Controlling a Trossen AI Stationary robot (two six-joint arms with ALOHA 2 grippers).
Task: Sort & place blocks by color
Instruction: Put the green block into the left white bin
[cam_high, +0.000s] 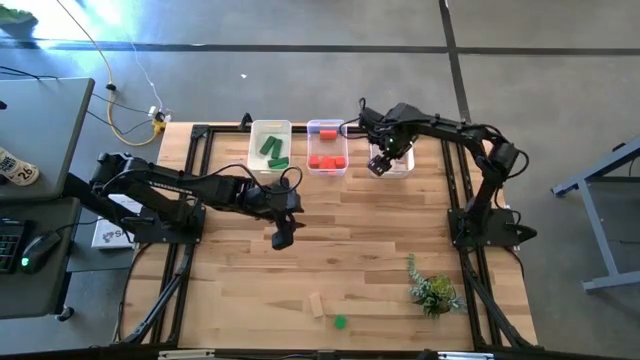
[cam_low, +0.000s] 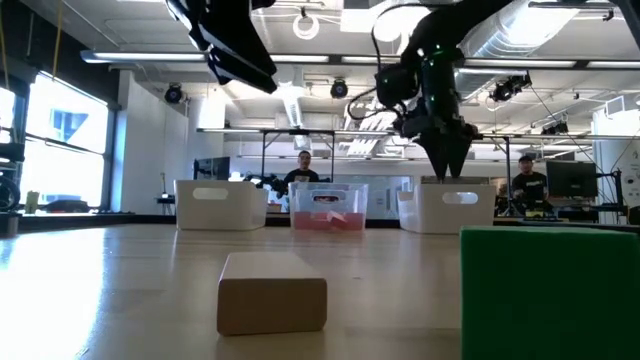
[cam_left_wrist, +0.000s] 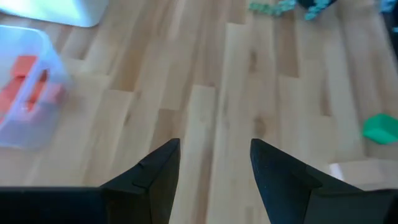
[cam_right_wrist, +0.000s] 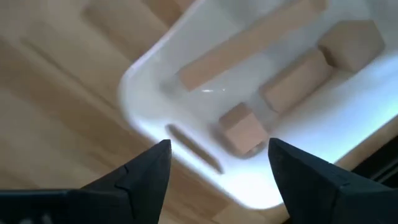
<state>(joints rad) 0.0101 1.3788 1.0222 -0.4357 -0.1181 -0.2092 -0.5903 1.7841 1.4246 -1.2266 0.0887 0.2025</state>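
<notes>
The right pincer hangs wide and empty over the white bin at the counter's twelve o'clock edge; pale wood blocks lie inside, the long bar lying diagonally. The left pincer, parted and empty, hovers mid-counter.

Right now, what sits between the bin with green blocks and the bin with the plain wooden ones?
The high view shows a clear bin holding red blocks between the green-block bin and the wood-block bin, all in one row.
</notes>
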